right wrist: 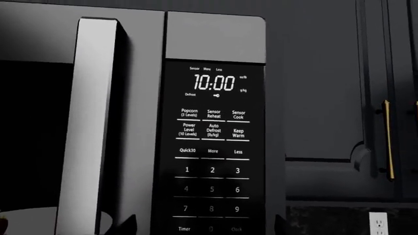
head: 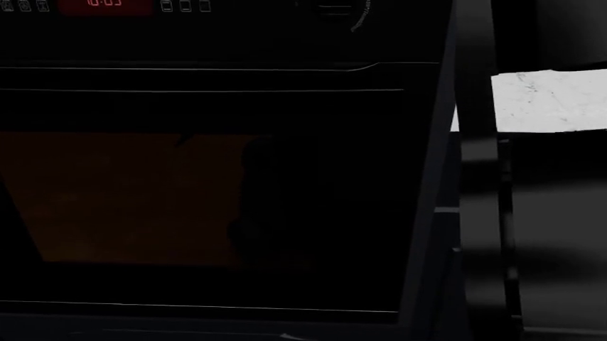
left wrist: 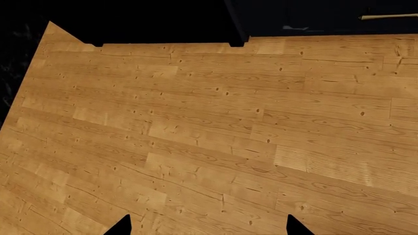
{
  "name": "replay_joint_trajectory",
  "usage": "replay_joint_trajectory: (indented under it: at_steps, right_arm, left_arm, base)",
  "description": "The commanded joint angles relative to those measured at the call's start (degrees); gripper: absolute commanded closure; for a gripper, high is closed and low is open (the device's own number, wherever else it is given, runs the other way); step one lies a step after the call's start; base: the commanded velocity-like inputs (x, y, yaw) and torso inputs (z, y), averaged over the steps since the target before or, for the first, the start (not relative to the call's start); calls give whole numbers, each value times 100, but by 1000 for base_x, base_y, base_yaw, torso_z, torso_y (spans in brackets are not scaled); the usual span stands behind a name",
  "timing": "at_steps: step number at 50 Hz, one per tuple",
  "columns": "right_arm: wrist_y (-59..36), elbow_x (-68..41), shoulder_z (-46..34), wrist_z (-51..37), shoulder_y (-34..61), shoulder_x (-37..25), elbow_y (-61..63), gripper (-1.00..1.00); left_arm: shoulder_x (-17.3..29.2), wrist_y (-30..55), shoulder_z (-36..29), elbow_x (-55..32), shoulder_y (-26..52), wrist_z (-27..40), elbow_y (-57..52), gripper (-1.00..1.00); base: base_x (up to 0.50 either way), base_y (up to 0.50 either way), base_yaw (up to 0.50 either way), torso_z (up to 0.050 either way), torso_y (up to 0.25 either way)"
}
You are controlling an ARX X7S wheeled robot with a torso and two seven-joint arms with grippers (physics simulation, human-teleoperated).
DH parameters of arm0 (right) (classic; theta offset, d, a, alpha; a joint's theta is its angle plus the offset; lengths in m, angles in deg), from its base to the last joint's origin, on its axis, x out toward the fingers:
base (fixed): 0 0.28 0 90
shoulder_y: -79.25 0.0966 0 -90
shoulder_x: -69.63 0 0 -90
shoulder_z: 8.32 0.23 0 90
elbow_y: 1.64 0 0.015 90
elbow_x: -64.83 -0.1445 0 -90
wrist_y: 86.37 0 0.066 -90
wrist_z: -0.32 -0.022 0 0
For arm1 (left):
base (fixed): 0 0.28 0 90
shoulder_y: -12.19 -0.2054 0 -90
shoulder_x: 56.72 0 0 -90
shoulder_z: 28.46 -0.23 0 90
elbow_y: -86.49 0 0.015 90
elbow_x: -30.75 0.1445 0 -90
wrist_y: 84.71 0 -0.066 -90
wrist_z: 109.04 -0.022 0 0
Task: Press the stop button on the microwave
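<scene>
Right wrist view: microwave (right wrist: 130, 127) dead ahead, control panel (right wrist: 213, 147) facing camera, display (right wrist: 214, 82) reading 10:00, vertical door handle (right wrist: 88, 127) just beside panel. Keypad visible down to Timer / 0 / Clock row; stop button not in frame. Right gripper (right wrist: 203, 226) only two dark fingertips at frame edge, spread apart, nothing between them. Left gripper (left wrist: 209, 226) same: tips apart, holding nothing, over wooden floor (left wrist: 209, 127). Head view: dark oven front (head: 209, 199), red readout (head: 104, 6) at top, too blurred to read.
</scene>
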Motion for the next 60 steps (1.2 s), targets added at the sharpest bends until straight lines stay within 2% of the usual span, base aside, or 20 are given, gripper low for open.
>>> replay_joint_trajectory:
  at_steps: [1,17,28,34,60]
  right_arm:
    - [156,-12,-182,9,-74,-64,165,-100]
    - [242,-193,-56,-192,306,-170,910,-100]
    - [188,-195,-181,-135,441,-165,856,-100]
    - [150,-175,-281,-184,300,-186,1003,-100]
    - [122,-172,-438,-293,283,-274,1125,-100]
  left_arm:
    - [-1,-1,-11,5,25,-1,-1,-100]
    - [-1,-1,-11,5,25,-1,-1,-100]
    - [-1,-1,-11,5,25,-1,-1,-100]
    - [-1,-1,-11,5,25,-1,-1,-100]
    - [-1,-1,-11,5,25,-1,-1,-100]
  base:
    - [500,-109,0,0,0]
    - [45,-7,0,0,0]
    - [0,0,0,0,0]
    - [500,-11,0,0,0]
    - [82,0,0,0,0]
